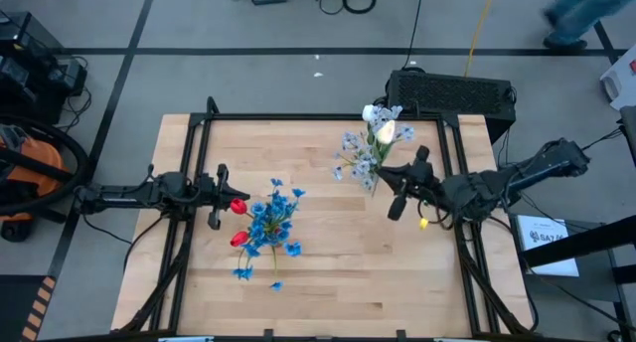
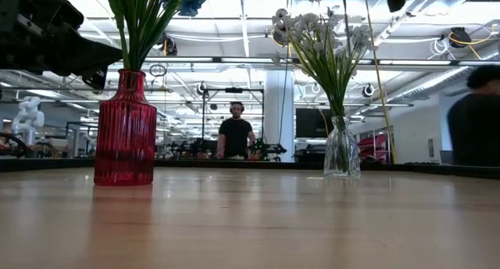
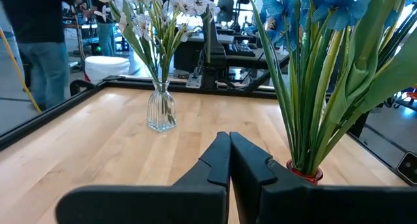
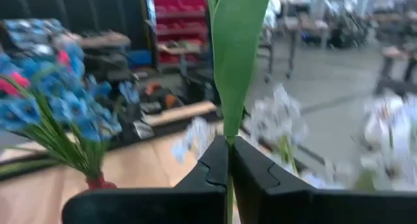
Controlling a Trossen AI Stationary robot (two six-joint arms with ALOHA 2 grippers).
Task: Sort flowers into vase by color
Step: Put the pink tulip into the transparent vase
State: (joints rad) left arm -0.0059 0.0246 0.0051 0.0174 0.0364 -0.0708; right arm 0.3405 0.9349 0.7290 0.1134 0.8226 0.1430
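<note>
Closest to me in the right wrist view, my right gripper (image 4: 229, 160) has its fingers pressed together on a broad green leaf (image 4: 236, 51), which runs straight up between the fingertips and out of the top of the picture. From above, that gripper (image 1: 405, 188) sits just beside the pale flowers (image 1: 370, 143) at the table's right rear.

My left gripper (image 3: 229, 160) is closed on nothing, fingers touching, and from above it (image 1: 217, 196) lies at the left, just beside the red tulips (image 1: 238, 207).

The blue flowers (image 1: 270, 221) stand with the red tulips in a ribbed red vase (image 2: 125, 128), stems upright and fanning outward at the top. Farther back and to the right, the white and pale blue flowers (image 2: 324, 34) stand upright in a small clear glass vase (image 2: 341, 148).

The two vases are well apart on the wooden table (image 1: 328, 262).

Beyond the table edge a white sheet (image 1: 546, 245) carries dark lettering I cannot read. In the room behind, a person in a dark shirt (image 2: 235, 132) stands far off, and another person (image 2: 475, 120) shows at the right edge.
</note>
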